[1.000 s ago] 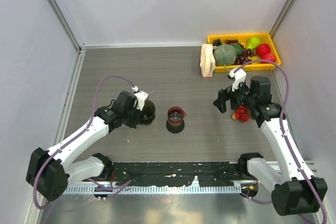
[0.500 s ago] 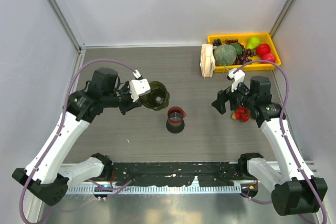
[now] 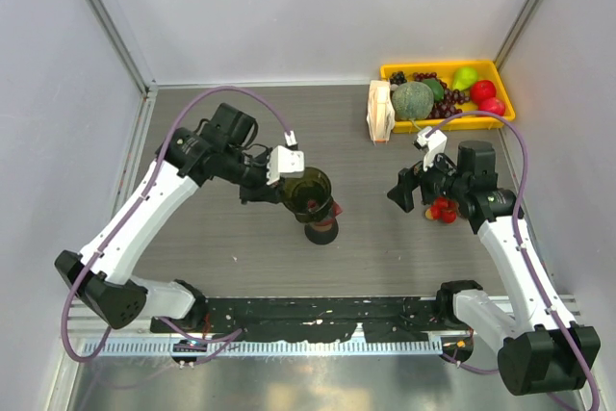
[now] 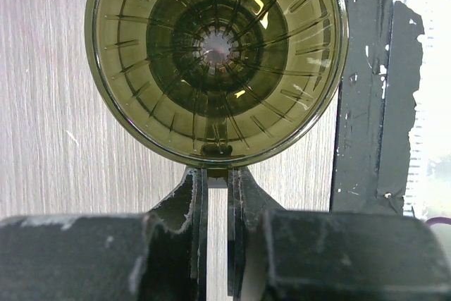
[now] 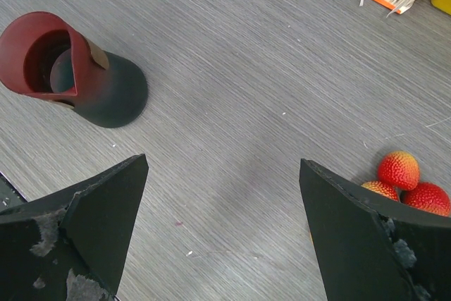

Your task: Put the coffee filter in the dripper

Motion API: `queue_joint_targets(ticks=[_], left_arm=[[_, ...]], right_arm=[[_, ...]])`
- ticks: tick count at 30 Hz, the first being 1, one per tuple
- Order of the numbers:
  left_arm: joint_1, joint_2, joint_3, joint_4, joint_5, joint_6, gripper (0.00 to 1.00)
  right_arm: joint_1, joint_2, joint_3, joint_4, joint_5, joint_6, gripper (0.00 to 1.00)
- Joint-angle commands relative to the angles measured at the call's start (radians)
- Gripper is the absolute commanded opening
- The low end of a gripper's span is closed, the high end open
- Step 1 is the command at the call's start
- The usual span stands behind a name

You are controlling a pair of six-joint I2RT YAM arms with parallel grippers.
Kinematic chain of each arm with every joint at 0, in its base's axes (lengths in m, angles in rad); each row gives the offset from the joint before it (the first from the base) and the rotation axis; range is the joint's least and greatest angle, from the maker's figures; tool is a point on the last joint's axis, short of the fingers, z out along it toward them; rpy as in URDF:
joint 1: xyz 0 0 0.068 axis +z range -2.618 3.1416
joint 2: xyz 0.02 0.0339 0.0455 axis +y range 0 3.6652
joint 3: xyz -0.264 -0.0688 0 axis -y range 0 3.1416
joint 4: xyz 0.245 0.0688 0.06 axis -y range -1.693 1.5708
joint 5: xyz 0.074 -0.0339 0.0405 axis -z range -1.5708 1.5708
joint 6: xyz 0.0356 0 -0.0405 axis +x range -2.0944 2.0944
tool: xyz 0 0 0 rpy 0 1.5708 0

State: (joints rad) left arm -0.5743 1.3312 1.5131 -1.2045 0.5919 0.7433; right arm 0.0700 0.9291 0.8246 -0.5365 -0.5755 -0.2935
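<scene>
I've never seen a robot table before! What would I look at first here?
Probably the dark green see-through dripper, pinched by its edge in the left pincer right over the little black cup with the red inside, mid-table. Next, the yellow tray of fruit in the far right corner, with a big green melon. The right pincer hangs open beside three bumpy red fruits.

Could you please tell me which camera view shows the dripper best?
The left wrist view: the dripper fills it, mouth-on, handle pinched in the left claw. The top view shows it small, from above; the right wrist view misses it.
</scene>
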Motion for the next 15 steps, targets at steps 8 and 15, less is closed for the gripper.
queue_joint_targets(ticks=[8, 15], left_arm=[[-0.081, 0.149, 0.168, -0.073, -0.037, 0.065, 0.01], [-0.094, 0.209, 0.208, -0.075, -0.066, 0.045, 0.03]], right_arm=[[-0.001, -0.010, 0.016, 0.001, -0.020, -0.018, 0.95], [-0.001, -0.009, 0.016, -0.003, -0.027, -0.019, 0.95]])
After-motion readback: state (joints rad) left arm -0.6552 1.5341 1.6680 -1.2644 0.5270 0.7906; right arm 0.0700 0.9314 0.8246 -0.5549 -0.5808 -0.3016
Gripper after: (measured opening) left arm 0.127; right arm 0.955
